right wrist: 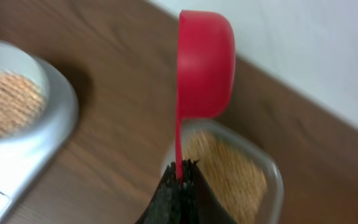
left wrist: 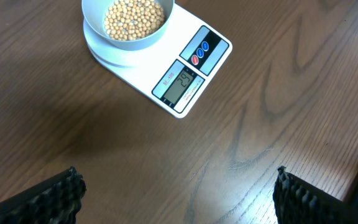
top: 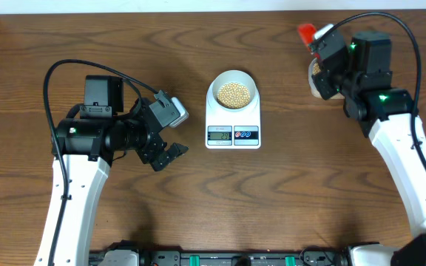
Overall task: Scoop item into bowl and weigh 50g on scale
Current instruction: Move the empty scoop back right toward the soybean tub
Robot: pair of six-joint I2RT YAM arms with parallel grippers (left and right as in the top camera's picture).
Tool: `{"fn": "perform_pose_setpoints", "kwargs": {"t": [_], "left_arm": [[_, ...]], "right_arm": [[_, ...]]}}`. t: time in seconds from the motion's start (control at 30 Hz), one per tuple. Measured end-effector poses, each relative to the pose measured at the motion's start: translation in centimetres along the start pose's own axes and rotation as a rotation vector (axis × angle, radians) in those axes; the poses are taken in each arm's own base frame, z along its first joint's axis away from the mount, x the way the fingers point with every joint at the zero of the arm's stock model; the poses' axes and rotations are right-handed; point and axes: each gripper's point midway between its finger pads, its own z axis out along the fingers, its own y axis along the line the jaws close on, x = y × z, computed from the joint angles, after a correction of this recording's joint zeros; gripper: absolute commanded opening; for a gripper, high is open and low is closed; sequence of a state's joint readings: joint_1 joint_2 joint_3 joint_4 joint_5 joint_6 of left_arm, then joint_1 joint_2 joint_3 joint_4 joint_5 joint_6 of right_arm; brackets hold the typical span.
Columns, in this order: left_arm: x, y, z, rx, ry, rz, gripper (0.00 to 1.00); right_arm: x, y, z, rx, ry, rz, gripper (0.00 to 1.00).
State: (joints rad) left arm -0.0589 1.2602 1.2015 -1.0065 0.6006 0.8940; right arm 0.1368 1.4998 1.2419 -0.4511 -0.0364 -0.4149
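The white bowl stands on the white scale at mid-table, holding a heap of tan beans. My left gripper hovers left of the scale, open and empty. In the left wrist view its fingers frame bare wood, with the bowl, beans and scale ahead. My right gripper is at the far right, shut on the handle of a red scoop. The right wrist view shows that gripper, the scoop and the scale. The scoop's inside faces away.
A clear plastic tub with more beans sits under the right gripper, mostly hidden by it in the overhead view. The table's far edge and a pale wall lie just beyond the tub.
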Motion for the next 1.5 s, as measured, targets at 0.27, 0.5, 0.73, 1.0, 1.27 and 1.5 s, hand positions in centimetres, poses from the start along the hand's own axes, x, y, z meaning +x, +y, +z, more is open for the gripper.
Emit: {"fn": "perform_pose_setpoints", "kwargs": {"t": [0.27, 0.5, 0.73, 1.0, 1.27, 1.5], "left_arm": [[0.0, 0.0, 0.0, 0.0, 0.0, 0.0, 0.99], [0.0, 0.0, 0.0, 0.0, 0.0, 0.0, 0.99], [0.0, 0.0, 0.0, 0.0, 0.0, 0.0, 0.99], [0.0, 0.0, 0.0, 0.0, 0.0, 0.0, 0.99], [0.0, 0.0, 0.0, 0.0, 0.0, 0.0, 0.99], [0.0, 0.0, 0.0, 0.0, 0.0, 0.0, 0.99]], "right_arm": [[3.6, -2.8, 0.5, 0.187, 0.173, 0.016, 0.01], [7.2, -3.7, 2.8, 0.262, 0.33, -0.006, 0.01], [10.4, -4.1, 4.8, 0.311, 0.459, -0.054, 0.01], [11.4, -4.5, 5.2, 0.342, 0.505, -0.082, 0.01], [11.5, -5.4, 5.1, 0.361, 0.505, -0.074, 0.01], [11.5, -5.5, 5.1, 0.362, 0.505, -0.074, 0.01]]}}
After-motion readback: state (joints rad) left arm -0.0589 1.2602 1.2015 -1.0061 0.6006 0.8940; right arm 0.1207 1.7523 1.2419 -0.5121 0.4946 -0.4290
